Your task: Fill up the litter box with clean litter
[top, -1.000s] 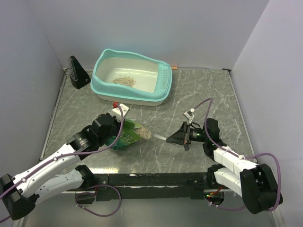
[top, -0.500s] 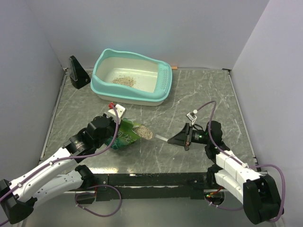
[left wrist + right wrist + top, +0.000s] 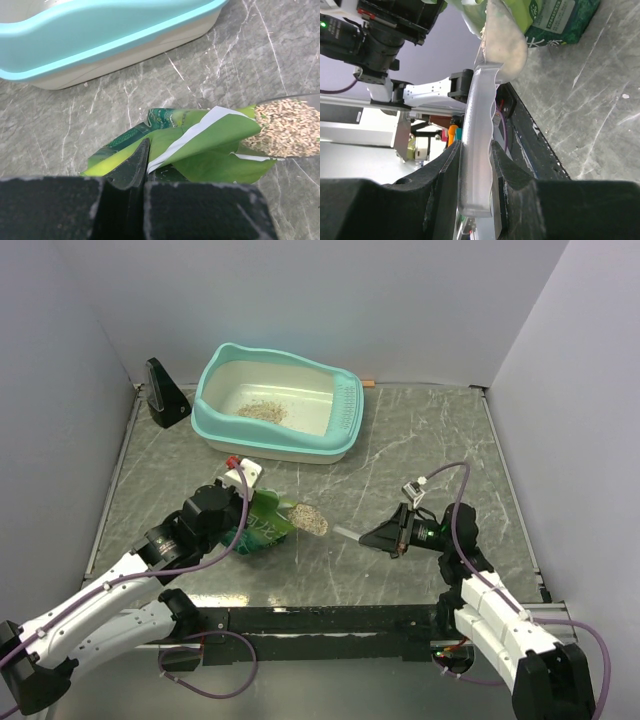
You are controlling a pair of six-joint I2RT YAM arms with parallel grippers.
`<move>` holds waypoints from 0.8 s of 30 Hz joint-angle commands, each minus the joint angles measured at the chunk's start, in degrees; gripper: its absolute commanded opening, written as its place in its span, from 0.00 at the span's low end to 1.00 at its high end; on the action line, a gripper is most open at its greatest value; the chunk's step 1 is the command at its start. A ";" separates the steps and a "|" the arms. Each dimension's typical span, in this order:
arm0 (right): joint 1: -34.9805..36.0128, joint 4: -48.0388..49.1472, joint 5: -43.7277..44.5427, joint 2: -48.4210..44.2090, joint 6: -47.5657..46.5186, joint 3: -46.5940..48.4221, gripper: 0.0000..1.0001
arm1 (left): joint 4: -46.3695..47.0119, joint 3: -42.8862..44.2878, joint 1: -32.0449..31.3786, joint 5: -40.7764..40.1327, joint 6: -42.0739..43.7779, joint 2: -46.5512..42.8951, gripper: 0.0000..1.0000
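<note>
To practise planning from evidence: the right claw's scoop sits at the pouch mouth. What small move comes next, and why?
Probably lift the scoop level and clear of the pouch: it already holds litter, and the litter box lies beyond.

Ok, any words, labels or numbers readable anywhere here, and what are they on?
On the green pouch: white printing, too small and blurred to read in any view.
On the litter box and the scoop: no text visible.
</note>
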 commanded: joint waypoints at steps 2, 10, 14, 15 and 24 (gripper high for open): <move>-0.56 -3.17 2.36 -4.09 3.64 -0.55 0.00 | 2.31 -0.15 0.89 -3.66 -0.02 -0.97 0.01; -0.82 -6.70 2.72 -8.66 4.87 -0.20 0.00 | 2.31 -0.06 0.89 -5.50 -0.63 -1.58 0.01; -0.82 -6.26 2.80 -9.81 6.89 -0.64 0.00 | 2.22 0.12 0.89 -5.77 -0.72 -1.23 0.01; -0.82 -6.34 2.89 -10.51 7.25 -0.73 0.00 | 2.13 0.12 0.89 -5.94 -0.81 -1.32 0.01; -0.91 -8.80 3.77 -14.90 10.33 1.11 0.00 | 1.69 0.46 1.15 -7.96 -1.78 -1.06 0.01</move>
